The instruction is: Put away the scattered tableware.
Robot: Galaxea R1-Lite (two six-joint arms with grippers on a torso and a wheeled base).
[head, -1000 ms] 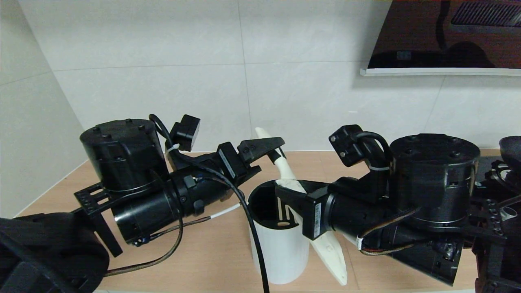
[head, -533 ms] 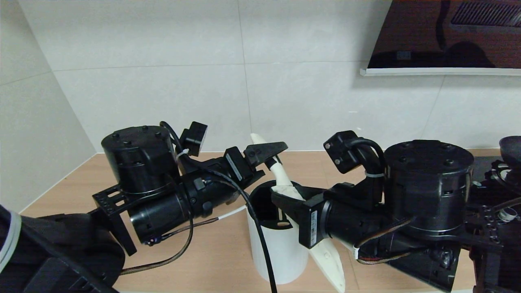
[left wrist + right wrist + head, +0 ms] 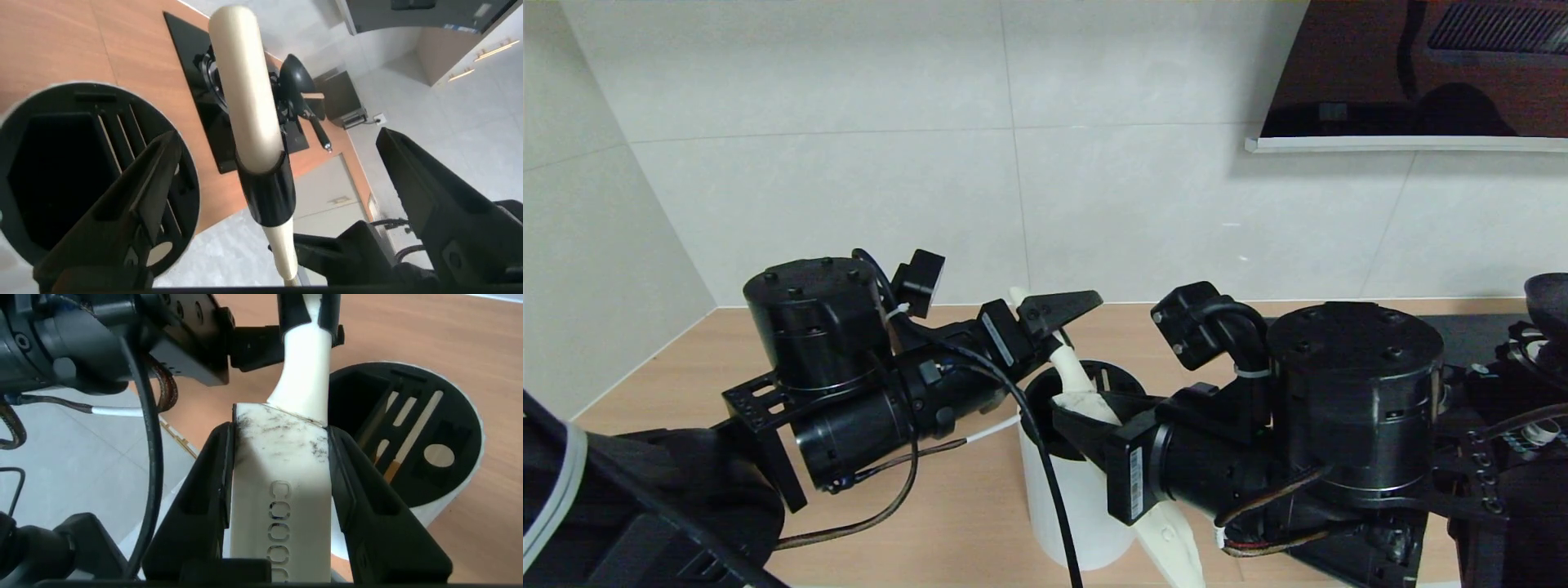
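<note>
The right claw [image 3: 282, 457] is clamped on the broad, scuffed part of a cream spatula [image 3: 1074, 371]. The spatula hangs tilted over the rim of the white utensil holder [image 3: 1086, 506], which stands on the wooden bench [image 3: 956, 490]. The left claw [image 3: 278, 143] is spread wide on either side of the spatula's handle, with a gap on each side.

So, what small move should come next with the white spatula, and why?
Probably close the left gripper on the handle of the spatula: its jaws stand open on either side of the handle, while the right gripper clamps the blade close to the holder. Then the right one could let go.
</note>
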